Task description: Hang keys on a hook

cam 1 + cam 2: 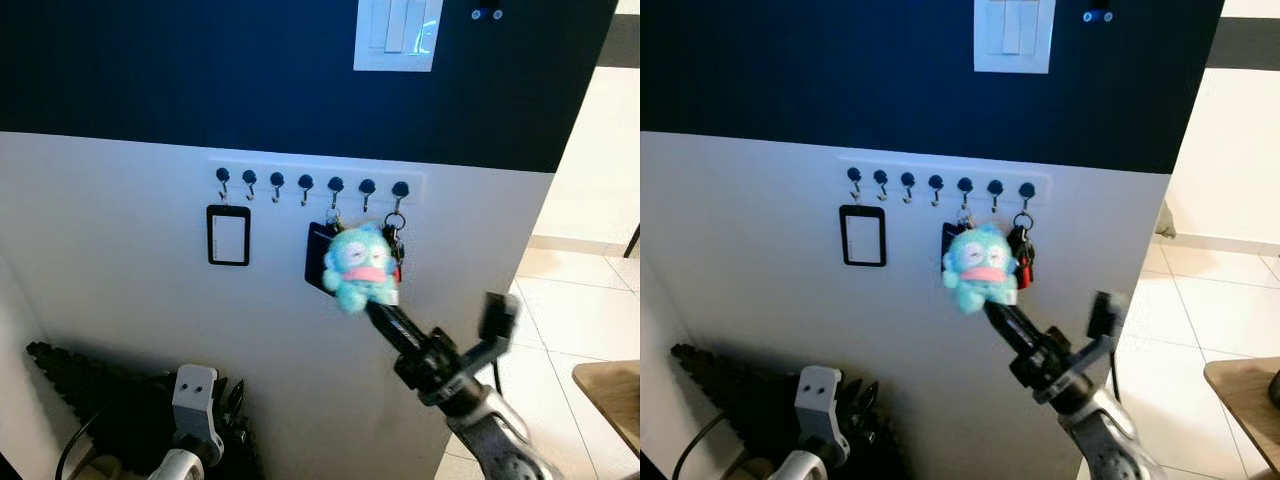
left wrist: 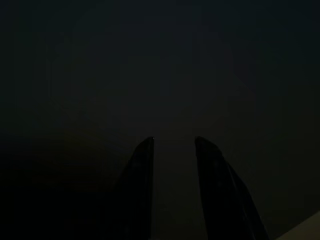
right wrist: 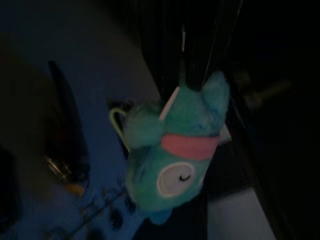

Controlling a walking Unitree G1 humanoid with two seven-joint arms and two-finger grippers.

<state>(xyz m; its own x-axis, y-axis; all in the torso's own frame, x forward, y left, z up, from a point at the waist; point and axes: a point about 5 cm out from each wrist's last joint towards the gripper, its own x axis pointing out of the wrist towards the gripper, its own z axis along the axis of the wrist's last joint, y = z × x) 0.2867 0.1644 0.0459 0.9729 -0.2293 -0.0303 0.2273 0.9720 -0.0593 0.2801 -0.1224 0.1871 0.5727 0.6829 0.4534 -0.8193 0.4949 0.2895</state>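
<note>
Right pincer (image 1: 372,305) is reaching up to the hook rail (image 1: 318,186) on the white lower wall, its black fingers closing on the underside of the teal plush keychain (image 1: 360,265); the fingertips are hidden behind the plush, so how wide they are standing cannot be read exactly, but they appear to be gripping it. The plush is hanging in front of the rail's right half, just below the fifth hook (image 1: 335,186) counting from the left end. A ring looks to be sitting at that hook, though whether it is properly seated I cannot tell. A separate bunch of dark keys with a red tag (image 1: 396,240) is hanging from the rightmost hook (image 1: 400,189), touching or nearly touching the plush. A black card holder (image 1: 228,235) is hanging under the leftmost hook.

Left pincer (image 2: 172,190) is hanging idle low down, fingers apart and gripping nothing, in a very dark wrist view.

Risks, as judged:
- Ring only half over the hook tip: letting go would be dropping the keys to the floor.
- Pulling back while the fingers are snagging plush fur would be dragging the ring off again.
- Sideways drift toward the rail's right end could be knocking the neighbouring bunch off its hook
</note>
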